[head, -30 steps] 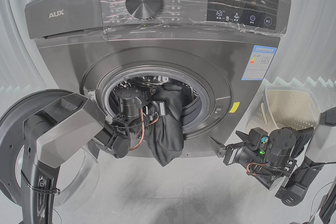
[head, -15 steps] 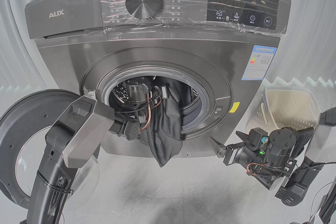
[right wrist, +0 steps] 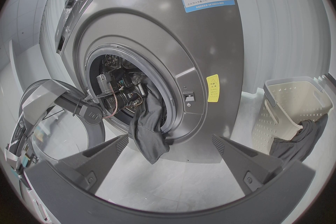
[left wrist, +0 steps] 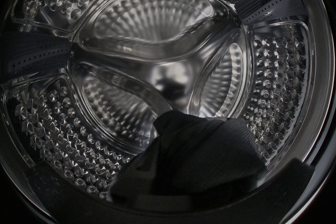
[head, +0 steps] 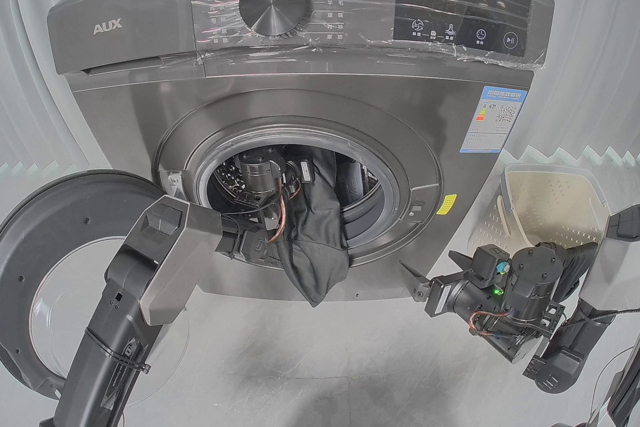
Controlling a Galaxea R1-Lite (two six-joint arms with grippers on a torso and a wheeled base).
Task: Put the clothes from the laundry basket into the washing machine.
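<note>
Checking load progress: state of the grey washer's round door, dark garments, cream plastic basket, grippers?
Round grey washer door: open wide.
Dark grey garment: draped over drum mouth, part hanging outside.
Cream perforated plastic laundry basket: upright.
Second dark garment: hanging over basket rim.
Left gripper: inside drum mouth.
Right gripper: open, empty.

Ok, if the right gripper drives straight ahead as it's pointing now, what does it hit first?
Probably the dark garment hanging out of the washing machine, or the machine's front panel just beside it. The open right gripper aims about there; depth is unclear.
</note>
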